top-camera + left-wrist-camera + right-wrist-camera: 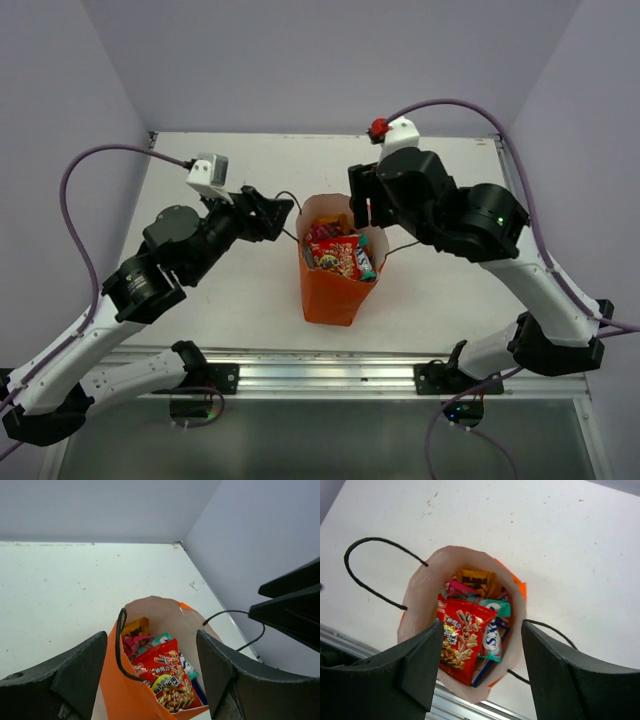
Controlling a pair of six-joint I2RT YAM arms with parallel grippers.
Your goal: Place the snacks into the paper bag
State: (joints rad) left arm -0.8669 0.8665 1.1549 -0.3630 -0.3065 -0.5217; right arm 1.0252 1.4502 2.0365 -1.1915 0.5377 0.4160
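Observation:
The orange paper bag [332, 292] stands upright mid-table, with dark cord handles. The snacks lie inside it: a red packet [342, 256] on top, a teal packet [496, 608], a pink one [460, 588] and an orange-yellow one [476, 579]. In the left wrist view the bag [127, 690] and the red packet [165, 677] show between the fingers. My left gripper [280, 215] is open and empty just left of the bag's rim. My right gripper [360, 205] is open and empty above the bag's back right rim [420, 587].
A metal rail [330, 375] runs along the table's near edge. The back wall and side walls enclose the white table [230, 300]. A small red knob [379, 128] sits on the right arm near the back.

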